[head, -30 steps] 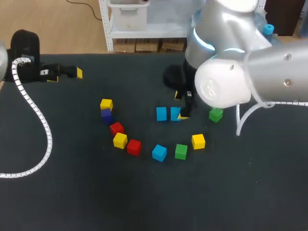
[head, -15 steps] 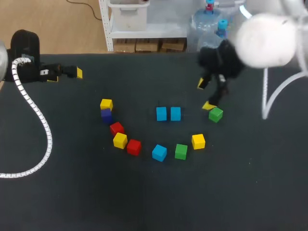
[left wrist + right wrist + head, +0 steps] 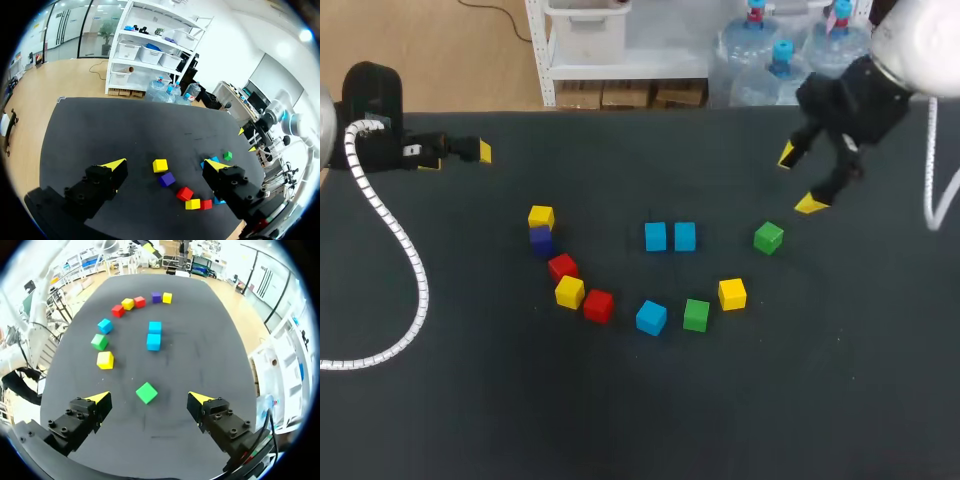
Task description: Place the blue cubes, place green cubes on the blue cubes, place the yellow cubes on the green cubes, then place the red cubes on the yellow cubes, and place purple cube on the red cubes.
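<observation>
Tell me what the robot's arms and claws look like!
The left gripper and right gripper are chunky black blocks, each with two fingers ending in yellow wedge tips. The right arm is rounded and silvery white. A ribbed white hose curls from the left one.

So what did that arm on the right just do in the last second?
The right pincer swung away from the two side-by-side blue cubes, back toward its own side, open and empty. Nothing else moved; the left pincer kept still.
</observation>
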